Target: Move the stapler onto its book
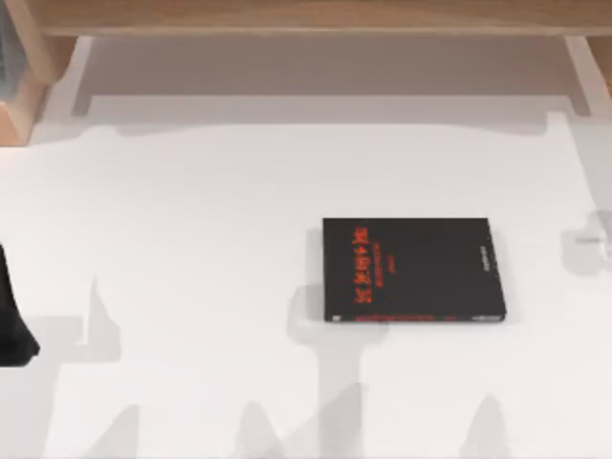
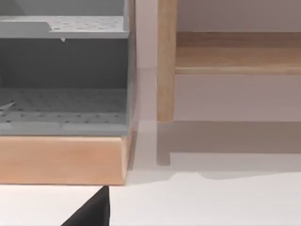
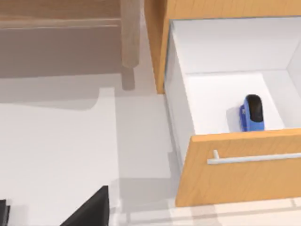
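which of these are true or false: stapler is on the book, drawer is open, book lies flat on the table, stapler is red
1. The stapler is on the book. False: it lies inside the drawer.
2. The drawer is open. True.
3. The book lies flat on the table. True.
4. The stapler is red. False: it is blue with a black end.

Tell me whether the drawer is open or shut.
Open: the drawer front stands out from the cabinet, with its white inside exposed and the stapler lying there.
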